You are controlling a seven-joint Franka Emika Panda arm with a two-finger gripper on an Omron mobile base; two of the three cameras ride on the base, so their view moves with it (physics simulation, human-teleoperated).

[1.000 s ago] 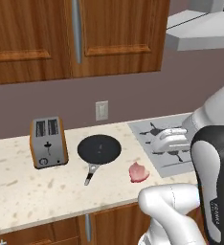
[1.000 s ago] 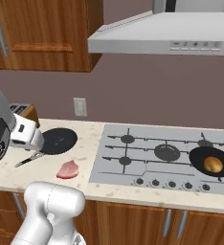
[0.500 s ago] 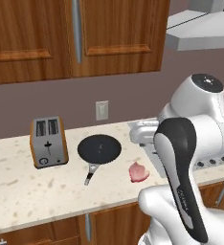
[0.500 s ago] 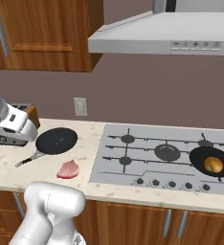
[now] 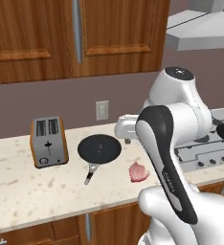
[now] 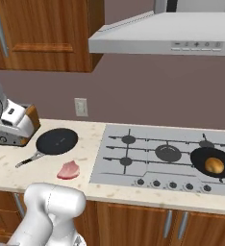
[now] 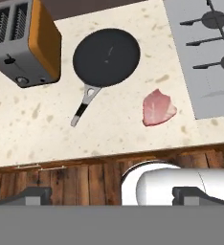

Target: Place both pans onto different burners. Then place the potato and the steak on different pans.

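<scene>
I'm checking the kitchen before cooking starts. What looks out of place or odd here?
A raw steak lies bare on the counter, beside an empty pan that sits off the cooktop, near the toaster. The other pan, holding the potato, sits at the cooktop's right edge. Nothing looks spilled or damaged.

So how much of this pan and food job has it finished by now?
About half. One pan already sits on a right-hand burner of the cooktop with the potato in it. The other pan lies on the counter beside the toaster, and the steak lies bare on the counter near it. The claw is open and empty above them; that pan probably goes next.
</scene>
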